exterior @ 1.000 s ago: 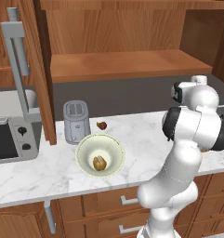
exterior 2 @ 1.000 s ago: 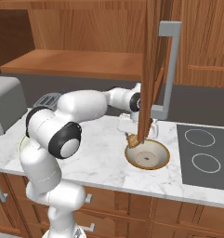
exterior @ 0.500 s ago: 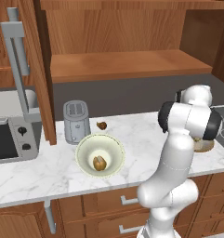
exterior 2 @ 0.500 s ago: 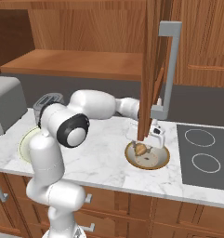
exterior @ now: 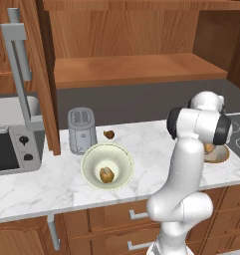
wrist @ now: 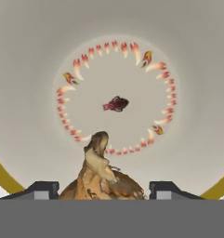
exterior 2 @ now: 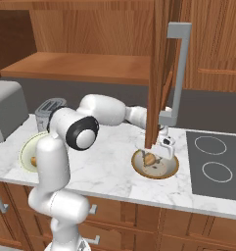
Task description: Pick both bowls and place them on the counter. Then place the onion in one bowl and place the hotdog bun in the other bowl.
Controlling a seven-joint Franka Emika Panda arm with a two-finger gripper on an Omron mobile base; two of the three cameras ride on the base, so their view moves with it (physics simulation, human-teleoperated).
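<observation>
The gripper (exterior 2: pixel 158 156), jaws wide around the onion (wrist: pixel 102 179), holds it inside the tan bowl (exterior 2: pixel 155 165) on the counter (exterior 2: pixel 114 166); the bun (exterior: pixel 107 175) lies in the cream bowl (exterior: pixel 107 165)

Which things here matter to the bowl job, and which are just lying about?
Job: cream bowl with what looks like the hotdog bun in it; tan bowl; onion; counter.
Lying about: toaster; dark lump; microwave; hob.
</observation>
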